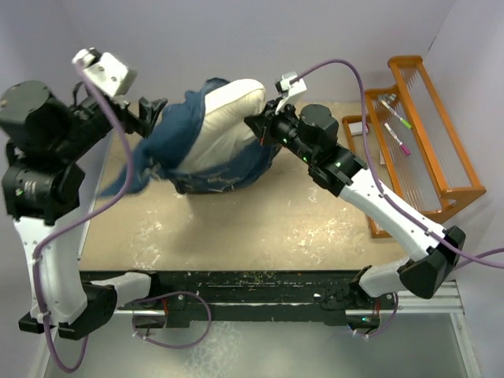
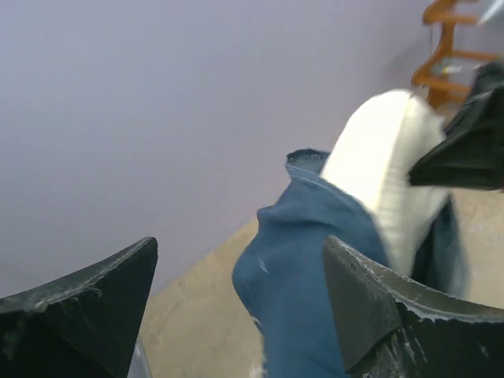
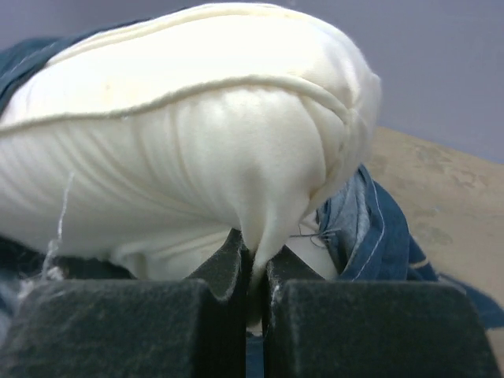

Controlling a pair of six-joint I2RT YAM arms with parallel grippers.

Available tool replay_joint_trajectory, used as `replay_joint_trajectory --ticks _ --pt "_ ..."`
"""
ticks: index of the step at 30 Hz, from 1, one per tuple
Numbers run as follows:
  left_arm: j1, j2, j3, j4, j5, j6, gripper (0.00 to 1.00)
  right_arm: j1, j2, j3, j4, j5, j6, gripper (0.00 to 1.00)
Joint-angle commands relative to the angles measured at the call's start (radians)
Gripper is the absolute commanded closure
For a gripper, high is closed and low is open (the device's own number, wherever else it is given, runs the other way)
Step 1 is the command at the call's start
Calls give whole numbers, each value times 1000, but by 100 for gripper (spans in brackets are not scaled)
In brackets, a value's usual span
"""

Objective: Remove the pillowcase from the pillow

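Note:
The cream pillow is held up above the back middle of the table, its right half bare. The navy pillowcase is bunched over its left end and underneath, with a tail hanging toward the left edge. My right gripper is shut on a pinch of the pillow's fabric at its right end; its jaws squeeze a cream fold, with the pillowcase hem beside it. My left gripper is open, its fingers wide apart with the pillowcase past their tips. The pillow shows beyond.
An orange wooden rack holding pens stands at the right side of the table. A purple wall runs behind. The tan tabletop stretches in front of the pillow. The right gripper's finger shows in the left wrist view.

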Motion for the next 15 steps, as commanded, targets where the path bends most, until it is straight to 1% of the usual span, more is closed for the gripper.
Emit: replay_joint_trajectory --ticks 1,3,5,6,9,11,15 --pt "7 3 90 -100 123 27 1 -7 23 136 -23 109 -16 100" --pt "7 -23 21 -196 189 95 1 -8 50 191 -76 134 -34 100" --pt "7 -68 -105 -242 206 163 1 -8 56 203 -82 123 -39 100" --pt "7 -97 -202 -228 199 190 1 -8 55 201 -73 112 -38 100" --pt "7 -171 -371 -106 147 252 1 -8 65 210 -79 90 -36 100" --pt "8 -175 -407 -32 113 271 0 -8 77 218 -74 113 -38 100" --pt "7 -135 -395 75 101 270 0 3 93 246 -94 96 -21 100"
